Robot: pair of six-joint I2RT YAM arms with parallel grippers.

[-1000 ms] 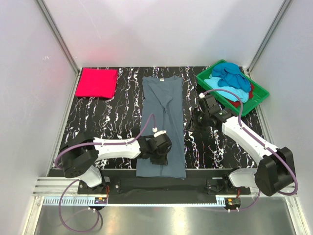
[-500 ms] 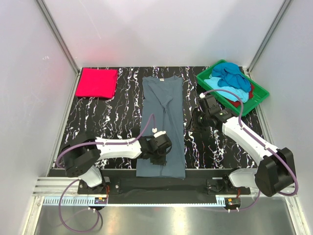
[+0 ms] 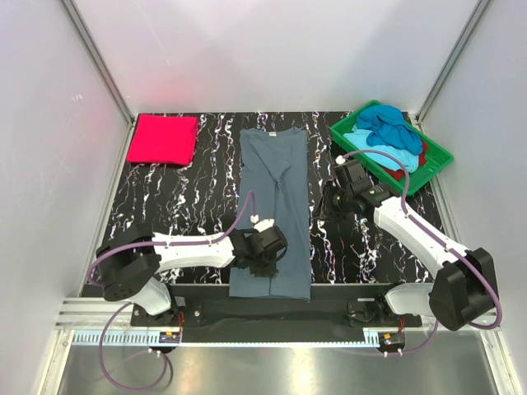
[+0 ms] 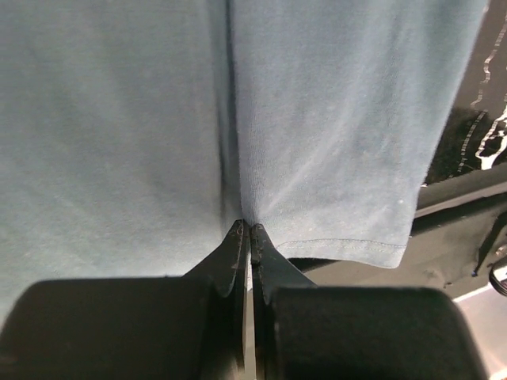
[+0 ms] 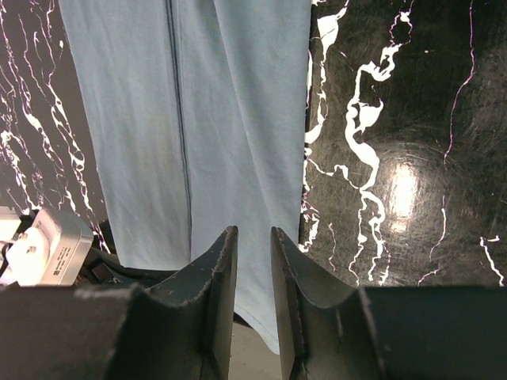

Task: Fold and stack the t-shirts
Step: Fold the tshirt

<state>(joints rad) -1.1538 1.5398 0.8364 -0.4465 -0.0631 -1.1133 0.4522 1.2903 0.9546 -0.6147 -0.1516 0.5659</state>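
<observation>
Under the left gripper (image 4: 246,231) a grey shirt (image 3: 276,177) lies flat on the table (image 3: 173,206), folded into a long narrow strip. The jaws are pressed together, pinching the cloth at its centre crease close to the hem. Over the strip's right edge hovers the right gripper (image 5: 252,237), jaws a narrow gap apart, holding nothing. Far ahead and left of the left gripper sits a folded pink shirt (image 3: 162,140). Beyond the right gripper a green tray (image 3: 431,171) holds a heap of shirts (image 3: 385,127), blue, turquoise and red. The table is black with white marble veins; plain white walls (image 3: 272,49) and metal posts (image 3: 97,59) enclose it.

Black white-veined tabletop (image 3: 165,206); plain white walls (image 3: 272,49); metal corner posts (image 3: 92,53).
</observation>
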